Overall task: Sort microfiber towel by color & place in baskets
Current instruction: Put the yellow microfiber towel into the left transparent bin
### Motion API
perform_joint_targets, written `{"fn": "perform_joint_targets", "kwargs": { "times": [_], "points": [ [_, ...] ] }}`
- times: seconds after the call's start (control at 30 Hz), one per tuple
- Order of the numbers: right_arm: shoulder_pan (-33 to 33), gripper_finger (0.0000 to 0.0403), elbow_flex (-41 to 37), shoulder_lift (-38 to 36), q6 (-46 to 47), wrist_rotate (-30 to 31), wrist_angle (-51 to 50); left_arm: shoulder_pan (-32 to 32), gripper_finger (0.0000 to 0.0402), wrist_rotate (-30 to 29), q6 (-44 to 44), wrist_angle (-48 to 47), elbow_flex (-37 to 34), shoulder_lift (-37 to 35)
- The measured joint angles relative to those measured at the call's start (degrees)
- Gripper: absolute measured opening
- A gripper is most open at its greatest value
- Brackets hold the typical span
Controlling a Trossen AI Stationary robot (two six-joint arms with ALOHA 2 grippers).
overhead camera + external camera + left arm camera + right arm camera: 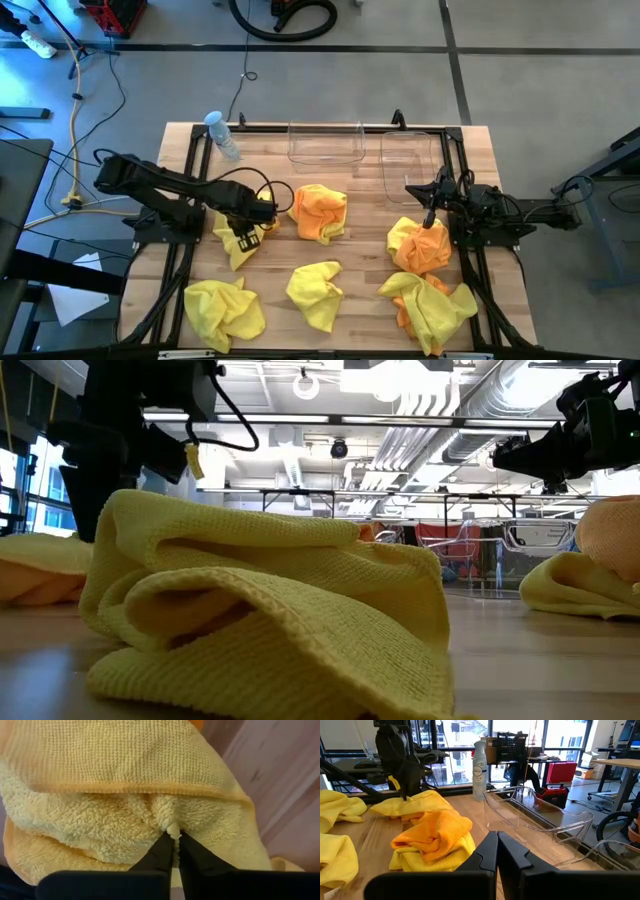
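wooden table [365, 215], unreadable bottle label [479, 771]

Left gripper [175, 845] at the frame's lower middle, dark fingers [161, 852] pressed together on a small pinched fold of the yellow towel [115, 785] (fluffy pile below, ribbed hem above), wooden table [280, 795] beside it

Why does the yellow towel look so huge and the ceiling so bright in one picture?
Low view: the yellow towel lies right by the camera, filling the picture, and the ceiling lights glare behind it. Left wrist view: the towel is so close that its fuzzy loops show, pinched by the left gripper.
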Motion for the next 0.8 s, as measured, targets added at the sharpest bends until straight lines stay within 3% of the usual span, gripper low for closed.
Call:
{"fn": "perform_joint_targets", "kwargs": {
  "times": [0.13, 0.3, 0.53, 0.8],
  "points": [
    [-0.02, 0.0, 0.0, 0.0, 0.01, 0.0, 0.0, 0.0, 0.0002, -1.76, -1.0, -2.79, 1.0, -4.01],
    [0.0, 0.0, 0.0, 0.02, 0.01, 0.0, 0.0, -0.09, 0.0001, -5.27, -3.62, -10.6, 7.24, -10.22],
    [-0.01, 0.0, 0.0, 0.02, 0.0, 0.0, -0.01, -2.34, 0.0001, -17.35, -4.42, -16.42, 20.28, -15.34],
    [-0.01, 0.0, 0.0, 0.02, 0.01, 0.0, -0.01, 1.14, 0.0, -25.51, 9.65, -16.39, 39.03, -10.75]
  ]
}}
